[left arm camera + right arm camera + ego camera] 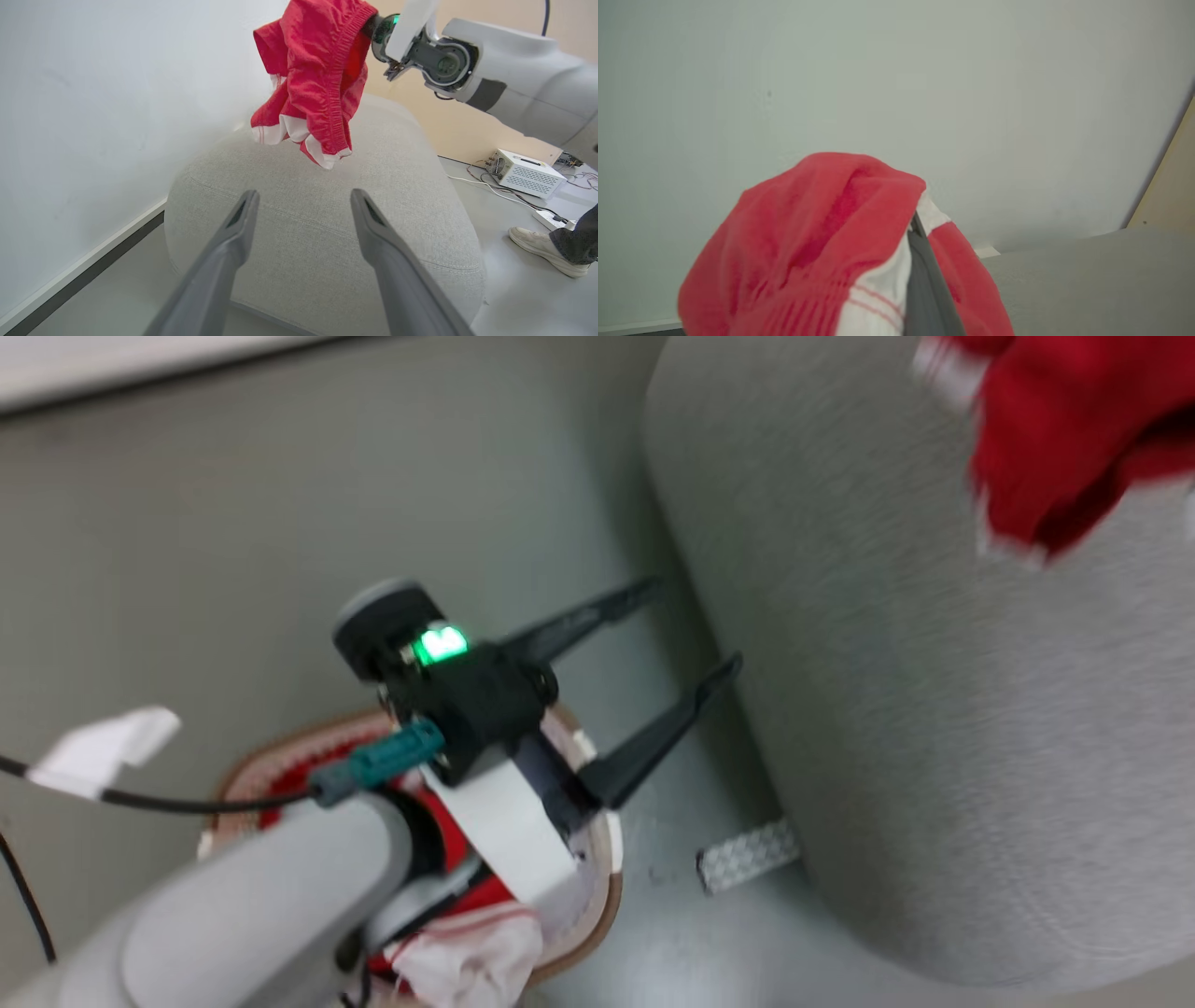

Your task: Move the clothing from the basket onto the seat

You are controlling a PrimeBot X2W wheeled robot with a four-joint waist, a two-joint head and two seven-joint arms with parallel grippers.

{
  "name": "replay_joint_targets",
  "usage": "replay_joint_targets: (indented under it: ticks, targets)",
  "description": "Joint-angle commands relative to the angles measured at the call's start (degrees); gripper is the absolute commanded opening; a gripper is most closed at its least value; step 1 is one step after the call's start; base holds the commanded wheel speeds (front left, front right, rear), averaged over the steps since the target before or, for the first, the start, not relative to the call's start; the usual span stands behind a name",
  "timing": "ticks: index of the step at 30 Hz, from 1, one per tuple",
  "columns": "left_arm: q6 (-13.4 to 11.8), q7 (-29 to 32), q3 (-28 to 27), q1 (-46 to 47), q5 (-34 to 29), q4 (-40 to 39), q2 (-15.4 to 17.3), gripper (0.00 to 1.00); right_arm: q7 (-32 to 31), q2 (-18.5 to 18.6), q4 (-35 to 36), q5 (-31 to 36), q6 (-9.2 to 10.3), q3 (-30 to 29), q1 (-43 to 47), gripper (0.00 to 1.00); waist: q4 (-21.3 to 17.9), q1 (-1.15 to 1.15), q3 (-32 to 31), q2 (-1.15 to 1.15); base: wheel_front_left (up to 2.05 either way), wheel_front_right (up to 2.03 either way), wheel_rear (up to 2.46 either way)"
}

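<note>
Above light grey woven upholstered seat [420,154], clenched in right gripper [924,275]: bright red soft garment with white trim [317,79], dangling ready for dropping. Left gripper [303,196] released, empty, near small white brown-rimmed plastic basket [609,868] holding more red clothing [490,896].

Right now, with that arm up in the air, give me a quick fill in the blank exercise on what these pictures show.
The right gripper is shut on a ____ garment hanging above the seat.
The left gripper has its jaws ____.
More clothing lies in the white, brown-rimmed ____.
Missing words: red; open; basket.
</note>
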State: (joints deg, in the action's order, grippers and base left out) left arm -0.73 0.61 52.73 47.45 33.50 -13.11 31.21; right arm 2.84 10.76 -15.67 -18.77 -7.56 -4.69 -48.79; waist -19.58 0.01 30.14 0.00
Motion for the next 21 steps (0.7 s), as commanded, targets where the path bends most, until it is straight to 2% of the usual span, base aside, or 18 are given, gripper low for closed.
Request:
replay_joint_targets:
  ticks: [1,6,11,14,15,16,17,18,21]
  targets:
    - [0.7,0.3,-0.5,2.3,-0.7,-0.6,0.6,1.00,-0.4,-0.3,-0.7,1.7,0.13,-2.7,-3.6,0.00,4.7,-0.01,11.3,0.00,0.00,0.00,0.00]
    - [2.2,-0.4,-1.4,6.2,-1.9,-1.7,0.1,1.00,-1.9,1.4,-3.7,9.9,0.14,-13.2,-12.9,0.00,8.0,-0.01,17.1,0.00,0.00,0.00,0.00]
    - [2.4,-2.1,-0.8,6.5,-2.5,-0.9,-1.5,1.00,-1.6,2.7,-7.3,20.2,0.14,-23.5,-15.3,0.00,10.9,-0.01,18.6,0.00,0.00,0.00,0.00]
    - [2.2,-3.2,-0.5,5.4,-2.9,0.2,-1.6,1.00,0.6,-0.2,-10.2,25.6,0.14,-28.3,-13.9,0.00,11.0,-0.01,17.9,0.00,0.00,0.00,0.00]
    - [2.2,-3.5,-0.3,5.0,-2.8,0.7,-1.4,1.00,1.8,-1.0,-11.0,26.9,0.13,-29.0,-13.5,0.08,10.7,-0.01,17.4,0.00,0.00,0.00,0.00]
    - [2.0,-3.8,-0.3,4.6,-2.7,1.1,-1.1,1.00,3.1,-1.6,-11.8,28.3,0.14,-29.8,-13.1,0.33,10.3,-0.01,16.7,0.00,0.00,0.00,0.00]
    - [2.0,-3.9,-0.3,4.4,-2.6,1.3,-0.9,1.00,4.2,-2.0,-12.5,29.4,0.16,-30.4,-12.7,0.40,9.9,-0.01,16.1,0.00,0.00,0.00,0.00]
    - [1.9,-4.0,-0.3,4.0,-2.4,1.6,-0.7,1.00,5.3,-2.7,-13.5,29.8,0.16,-30.5,-12.0,1.00,9.5,-0.01,15.2,0.00,0.00,0.00,0.00]
    - [1.3,-4.8,-0.8,2.4,-1.5,2.7,0.1,1.00,8.9,-4.5,-14.8,32.4,0.16,-29.8,-9.4,1.00,7.8,-0.01,12.2,0.00,0.00,0.00,0.00]
